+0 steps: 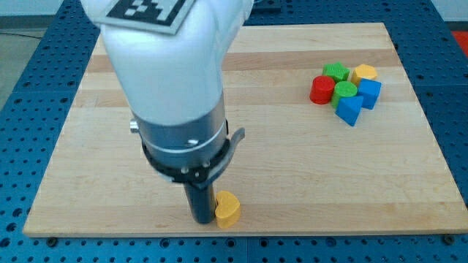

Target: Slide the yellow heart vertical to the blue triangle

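Observation:
The yellow heart (pixel 227 210) lies near the view's bottom edge of the wooden board, a little left of centre. My tip (pixel 201 218) is at its left side, touching or almost touching it. The blue triangle (pixel 349 110) sits far off at the view's upper right, at the bottom of a tight cluster of blocks. The arm's large white and black body hides the board behind the rod.
The cluster at upper right holds a red cylinder (pixel 321 90), two green blocks (pixel 336 71) (pixel 345 90), a yellow block (pixel 364 72) and a blue cube (pixel 370 93). The wooden board (pixel 292 168) ends just below the heart, on a blue perforated table (pixel 453 44).

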Motion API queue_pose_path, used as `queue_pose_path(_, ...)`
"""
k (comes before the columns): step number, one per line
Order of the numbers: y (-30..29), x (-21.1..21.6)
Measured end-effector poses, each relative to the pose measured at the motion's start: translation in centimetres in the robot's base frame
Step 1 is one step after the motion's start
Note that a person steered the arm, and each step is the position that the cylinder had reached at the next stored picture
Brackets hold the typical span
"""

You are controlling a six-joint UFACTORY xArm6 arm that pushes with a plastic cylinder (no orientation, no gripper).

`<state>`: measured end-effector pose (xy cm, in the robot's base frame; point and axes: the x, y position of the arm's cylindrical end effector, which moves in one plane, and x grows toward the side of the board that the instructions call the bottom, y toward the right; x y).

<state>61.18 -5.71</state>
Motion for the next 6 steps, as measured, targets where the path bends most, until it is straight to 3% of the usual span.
queue_pose_path(2,2.3,0.0)
queue_pose_path(5,13.7,-2.6)
queue_pose_path(6,13.5,-4.9)
